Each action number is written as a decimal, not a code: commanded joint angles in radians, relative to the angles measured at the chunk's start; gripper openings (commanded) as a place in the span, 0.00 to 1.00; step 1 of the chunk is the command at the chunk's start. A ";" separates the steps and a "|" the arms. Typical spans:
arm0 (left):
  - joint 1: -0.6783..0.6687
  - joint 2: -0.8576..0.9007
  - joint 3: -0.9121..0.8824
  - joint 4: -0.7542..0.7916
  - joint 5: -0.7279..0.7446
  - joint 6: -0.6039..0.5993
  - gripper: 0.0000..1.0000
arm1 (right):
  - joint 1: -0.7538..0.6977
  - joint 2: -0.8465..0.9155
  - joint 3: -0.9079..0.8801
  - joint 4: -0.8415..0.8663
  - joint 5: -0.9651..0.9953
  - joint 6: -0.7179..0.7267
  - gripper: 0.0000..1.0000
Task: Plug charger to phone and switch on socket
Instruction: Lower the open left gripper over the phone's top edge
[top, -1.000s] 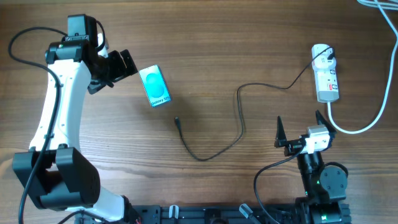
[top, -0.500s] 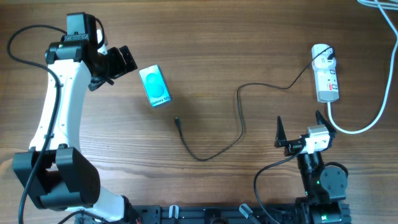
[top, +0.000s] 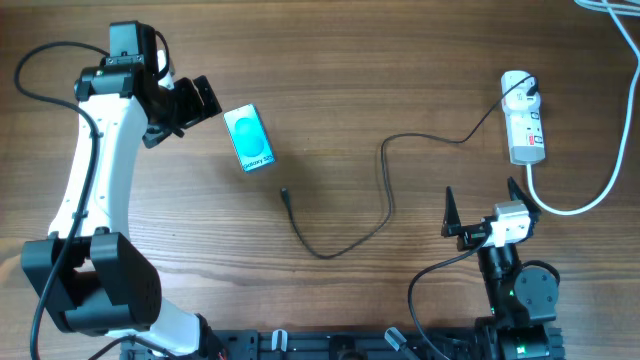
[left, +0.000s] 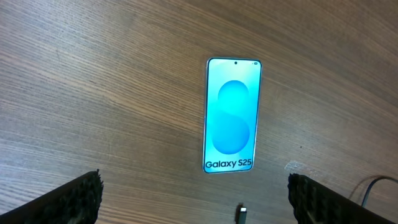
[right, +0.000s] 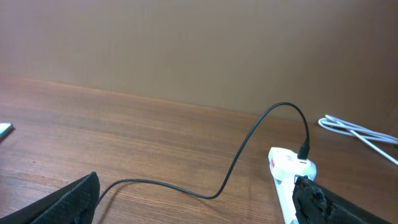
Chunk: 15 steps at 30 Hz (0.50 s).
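Observation:
The phone (top: 249, 138) lies flat on the table, teal screen up; in the left wrist view (left: 231, 115) its "Galaxy S25" end faces my gripper. My left gripper (top: 195, 100) is open and empty, just left of the phone. The black charger cable (top: 385, 200) runs from its free connector tip (top: 285, 195), also seen in the left wrist view (left: 242, 213), to its plug in the white socket strip (top: 523, 131). My right gripper (top: 482, 210) is open and empty, below the socket. The right wrist view shows the cable (right: 249, 149) and the socket (right: 289, 168).
A thick white cord (top: 590, 200) loops from the socket toward the right edge and back corner. It also shows in the right wrist view (right: 360, 134). A brown wall stands behind the table.
The left gripper has shifted very slightly. Nothing else has moved.

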 joint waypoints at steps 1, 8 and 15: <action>-0.005 0.012 0.016 -0.006 0.016 -0.009 1.00 | -0.005 -0.012 -0.001 0.003 -0.013 -0.009 1.00; -0.035 0.013 0.016 -0.003 0.015 -0.009 1.00 | -0.005 -0.012 -0.001 0.003 -0.013 -0.008 1.00; -0.074 0.013 0.016 0.021 0.015 -0.010 1.00 | -0.005 -0.012 -0.001 0.003 -0.013 -0.009 1.00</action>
